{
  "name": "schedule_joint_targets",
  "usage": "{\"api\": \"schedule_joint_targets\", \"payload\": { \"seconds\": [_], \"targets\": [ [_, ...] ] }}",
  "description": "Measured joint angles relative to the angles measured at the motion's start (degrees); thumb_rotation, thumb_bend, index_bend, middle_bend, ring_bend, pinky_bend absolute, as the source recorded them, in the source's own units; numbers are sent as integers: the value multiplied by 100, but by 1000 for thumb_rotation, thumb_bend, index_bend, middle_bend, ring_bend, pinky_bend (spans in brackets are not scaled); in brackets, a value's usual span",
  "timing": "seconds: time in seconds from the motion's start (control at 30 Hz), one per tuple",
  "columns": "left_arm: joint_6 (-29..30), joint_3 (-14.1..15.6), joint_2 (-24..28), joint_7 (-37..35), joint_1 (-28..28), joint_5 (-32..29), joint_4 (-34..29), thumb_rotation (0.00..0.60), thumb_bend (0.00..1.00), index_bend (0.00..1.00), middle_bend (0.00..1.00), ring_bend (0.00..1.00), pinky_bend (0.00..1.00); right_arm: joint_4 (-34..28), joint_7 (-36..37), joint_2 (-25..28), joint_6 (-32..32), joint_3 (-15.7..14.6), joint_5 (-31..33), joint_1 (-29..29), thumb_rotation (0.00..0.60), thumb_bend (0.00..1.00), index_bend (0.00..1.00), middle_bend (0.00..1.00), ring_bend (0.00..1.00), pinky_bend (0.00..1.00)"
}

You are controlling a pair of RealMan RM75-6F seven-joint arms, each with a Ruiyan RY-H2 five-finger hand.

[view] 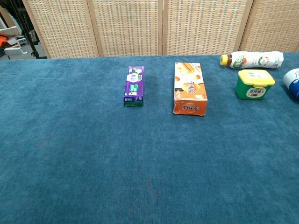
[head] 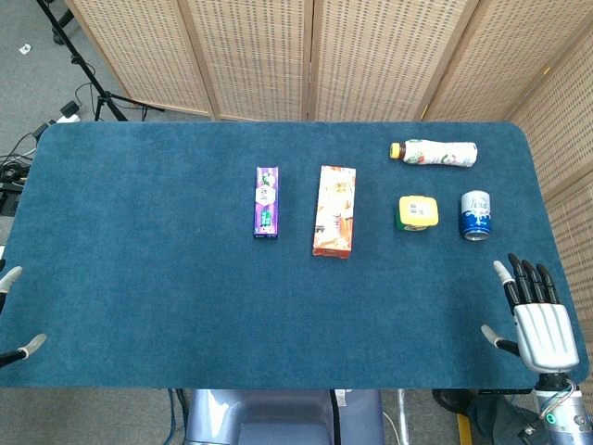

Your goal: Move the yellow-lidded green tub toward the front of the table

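Note:
The green tub with the yellow lid (head: pixel 417 212) (view: pixel 254 84) stands upright on the blue table, right of centre, between an orange box and a blue can. My right hand (head: pixel 535 315) hovers flat near the front right corner, fingers spread and empty, well in front of the tub and to its right. Only the fingertips of my left hand (head: pixel 13 312) show at the front left edge, apart and holding nothing. The chest view shows neither hand.
An orange snack box (head: pixel 335 210) and a purple box (head: pixel 267 201) lie mid-table. A bottle (head: pixel 434 153) lies on its side behind the tub. A blue can (head: pixel 475 215) lies right of the tub. Wicker screens back the table.

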Motion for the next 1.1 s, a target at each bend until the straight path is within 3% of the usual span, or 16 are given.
{"api": "schedule_joint_targets", "payload": {
  "seconds": [0.33,0.63,0.87,1.1],
  "targets": [
    [28,-26,52,-140,18,-24,-10,600,0,0,0,0,0,125,322,-58,-435,100,-91,337,600,0,0,0,0,0],
    [-79,-108,59,-165,-22,-193,-8,600,0,0,0,0,0,618,612,-284,-2157,681,192,1712,600,0,0,0,0,0],
    [-237,-184,-6,-192,-128,-287,99,600,0,0,0,0,0,1165,164,-626,-3502,1141,1337,2762,600,0,0,0,0,0],
    [-446,-244,-34,-179,-212,-483,144,600,0,0,0,0,0,1838,-730,-965,-4255,1337,2634,3347,600,0,0,0,0,0]
  ]
}}
